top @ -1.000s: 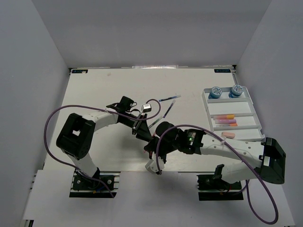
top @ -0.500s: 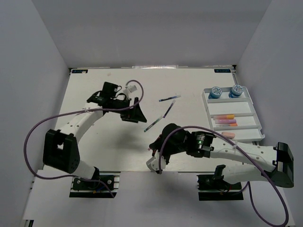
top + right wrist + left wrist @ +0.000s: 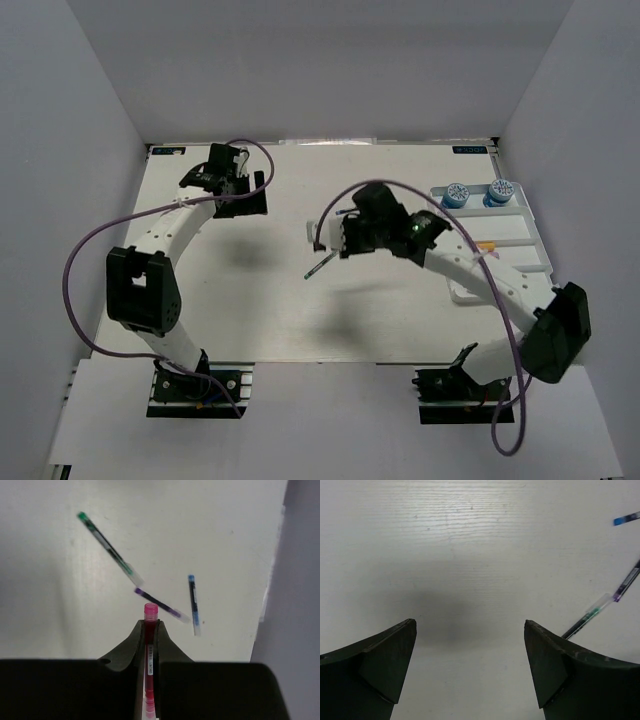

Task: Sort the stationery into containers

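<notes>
Right tool [image 3: 150,626] clenched on red pen [image 3: 150,611], left tool [image 3: 470,645] released and empty; risk: the pen swivels in the narrow pinch and overshoots its tray [image 3: 538,232] compartment.

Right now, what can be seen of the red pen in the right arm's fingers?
The red pen is a slim stick of translucent red plastic with a pinker tip and a small printed label along its barrel. It lies lengthwise between the right gripper's dark fingers, which are shut on it, with only its tip poking out past them. It is held off the white table and touches nothing else.
</notes>
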### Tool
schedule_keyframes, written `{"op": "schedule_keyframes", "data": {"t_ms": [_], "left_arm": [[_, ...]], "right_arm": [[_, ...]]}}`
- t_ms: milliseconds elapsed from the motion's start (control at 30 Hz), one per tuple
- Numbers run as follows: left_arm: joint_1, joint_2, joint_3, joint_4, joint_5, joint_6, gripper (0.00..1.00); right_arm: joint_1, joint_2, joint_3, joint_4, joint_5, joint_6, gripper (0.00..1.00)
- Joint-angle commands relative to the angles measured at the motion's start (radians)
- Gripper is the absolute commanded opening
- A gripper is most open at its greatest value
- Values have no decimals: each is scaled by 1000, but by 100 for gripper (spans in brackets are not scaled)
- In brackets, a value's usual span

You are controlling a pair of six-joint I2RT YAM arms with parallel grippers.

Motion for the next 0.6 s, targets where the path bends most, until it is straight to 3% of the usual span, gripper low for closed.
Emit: {"op": "schedule_keyframes", "data": {"t_ms": [0, 167, 267, 300, 367, 433, 567], "left_arm": [[-9, -61, -11, 24, -84, 43, 98], [0, -101, -85, 67, -62, 92, 97], [-30, -169, -172, 151, -33, 136, 86], [-30, -224, -206, 183, 40, 144, 85], [-30, -274, -292, 278, 109, 173, 86], [-39, -324, -318, 306, 282, 265, 92], [-75, -316, -318, 320, 364, 316, 92]], "right_arm": [[-130, 57, 107, -52, -76, 51, 0], [-338, 56, 66, -60, -139, -69, 0], [-488, 73, 68, -120, -181, -147, 0], [-575, 76, 71, -133, -190, -170, 0], [-625, 80, 62, -170, -213, -291, 0], [-704, 89, 54, -198, -216, -432, 0], [-808, 126, 34, -226, -215, -645, 0]]}}
